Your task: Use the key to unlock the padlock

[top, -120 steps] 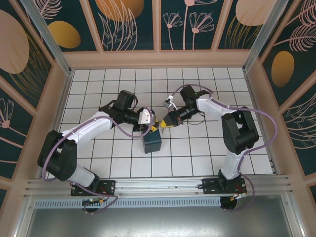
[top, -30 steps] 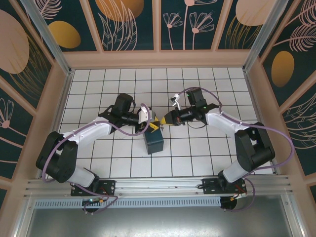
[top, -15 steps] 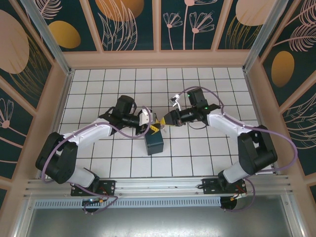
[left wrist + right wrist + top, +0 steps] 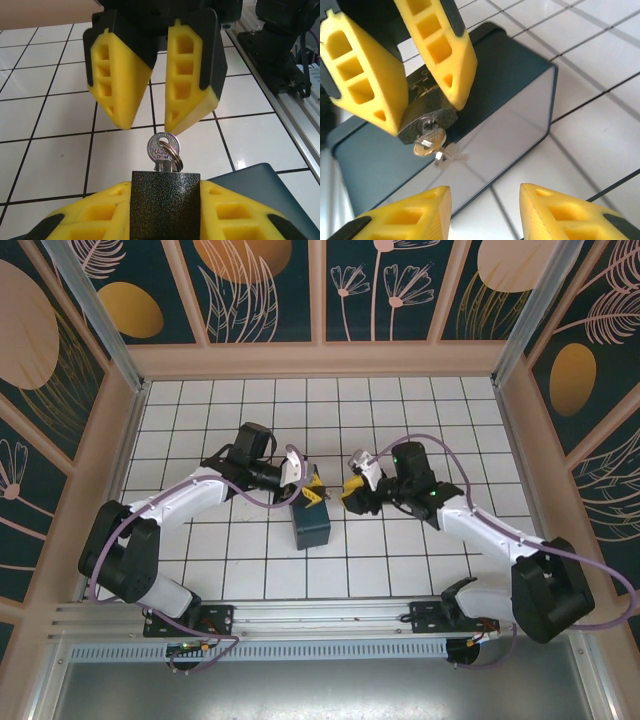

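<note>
Pincers number two, with one padlock, two keys and one box on a counter [image 4: 400, 560] of white tiles with dark grid lines. Farthest left, the left pincer [image 4: 308, 492] has its two yellow fingers closed tightly on the flanks of the padlock [image 4: 165, 202], a dark body with a speckled finish, held off the counter with its keyhole end facing the other arm. Next along, one key [image 4: 163, 148] sits pushed into that keyhole, so that its round silvery head stands out of the padlock body, and one small split ring [image 4: 176, 161] hangs through the head with the other key on it. Letters are stamped on the key head, but they are too small and blurred to read in full; no other label or brand can be made out on the padlock, whose shackle is hidden. Just below and behind the padlock lies the single dark teal box [image 4: 515, 75] with rounded corners, resting on the counter. To the right, the right pincer [image 4: 350, 495] points at the key with its two yellow fingers spread wide, gripping nothing; in the left wrist view one fingertip [image 4: 171, 129] hangs just beside the key head, while the right wrist view shows a plain gap between them.
</note>
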{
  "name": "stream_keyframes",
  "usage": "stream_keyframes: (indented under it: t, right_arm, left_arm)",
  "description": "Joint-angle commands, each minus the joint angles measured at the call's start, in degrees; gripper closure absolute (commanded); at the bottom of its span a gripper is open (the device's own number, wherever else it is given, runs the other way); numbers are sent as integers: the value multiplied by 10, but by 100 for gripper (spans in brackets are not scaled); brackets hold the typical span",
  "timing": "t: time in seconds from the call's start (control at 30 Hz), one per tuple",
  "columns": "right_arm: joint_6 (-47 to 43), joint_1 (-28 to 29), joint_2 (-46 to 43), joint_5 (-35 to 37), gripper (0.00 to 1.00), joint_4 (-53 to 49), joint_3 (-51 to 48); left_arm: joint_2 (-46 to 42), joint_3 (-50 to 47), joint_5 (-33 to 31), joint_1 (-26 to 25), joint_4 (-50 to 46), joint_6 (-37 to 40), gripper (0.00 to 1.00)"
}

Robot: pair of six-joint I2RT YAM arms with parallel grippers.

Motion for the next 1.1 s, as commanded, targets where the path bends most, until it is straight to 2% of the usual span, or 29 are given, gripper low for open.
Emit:
stream_keyframes:
  t: [0.0,0.1,0.37,0.87,1.07]
  right_arm:
    - [-108,33,-29,113,61,121,-23]
    - [-140,58,-41,158,62,161,-44]
    - [-199,112,-58,223,66,152,-57]
    - [-236,173,-95,275,67,102,-68]
    - [-246,177,-73,268,69,104,-52]
  left_arm:
    - [-7,22,39,4,-11,19,76]
    - [-8,22,36,4,-14,21,76]
    - [-7,23,36,5,-16,19,77]
    - [-9,21,52,15,-2,8,77]
    - [-9,22,54,15,-8,9,77]
